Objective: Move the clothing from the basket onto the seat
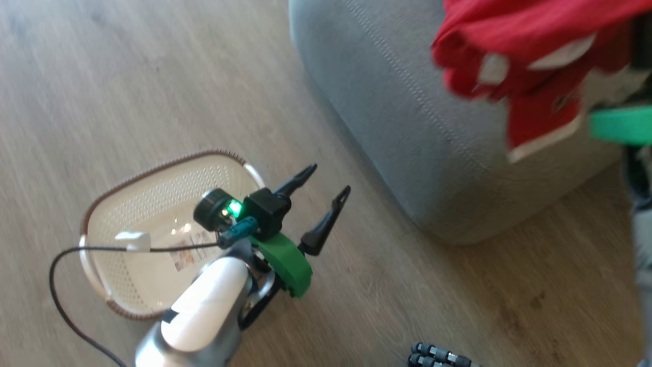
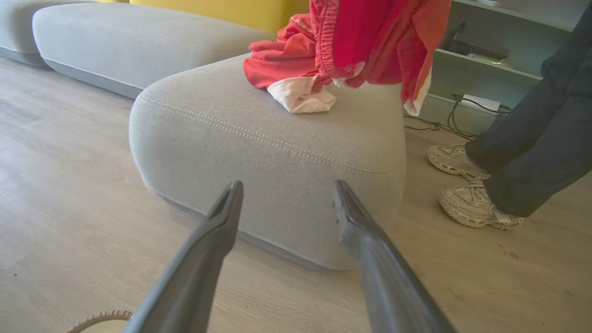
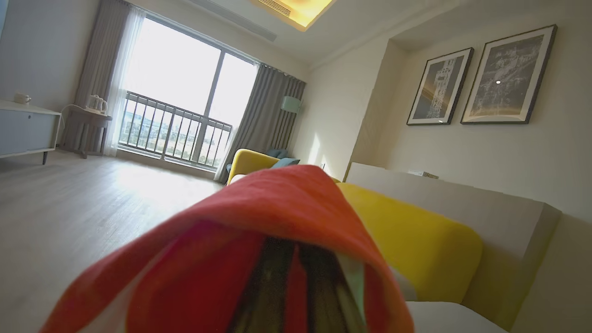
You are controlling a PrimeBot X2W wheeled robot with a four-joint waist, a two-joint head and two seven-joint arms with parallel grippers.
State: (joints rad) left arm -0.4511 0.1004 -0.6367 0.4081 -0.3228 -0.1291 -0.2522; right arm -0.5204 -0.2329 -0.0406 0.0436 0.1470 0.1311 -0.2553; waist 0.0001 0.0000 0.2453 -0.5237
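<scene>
The clothing (image 1: 519, 46) is a bunch of red fabric with white patches, hanging over the grey seat (image 1: 407, 117) at the upper right. In the left wrist view part of the clothing (image 2: 365, 37) rests on the seat (image 2: 259, 152) while the rest hangs from above. My right gripper (image 3: 296, 259) is shut on the clothing (image 3: 277, 203), which drapes over its fingers. The cream basket (image 1: 153, 171) stands on the floor at the lower left, only its label sticker inside. My left gripper (image 1: 330, 178) is open and holds nothing, just right of the basket, pointing at the seat (image 2: 287, 185).
A person's legs and pale shoes (image 2: 467, 203) stand on the wooden floor right of the seat. Behind them is a shelf (image 2: 481, 51) with cables. A yellow cushion (image 3: 416, 240) lies beyond the seat. A black cable (image 1: 56, 285) loops over the basket.
</scene>
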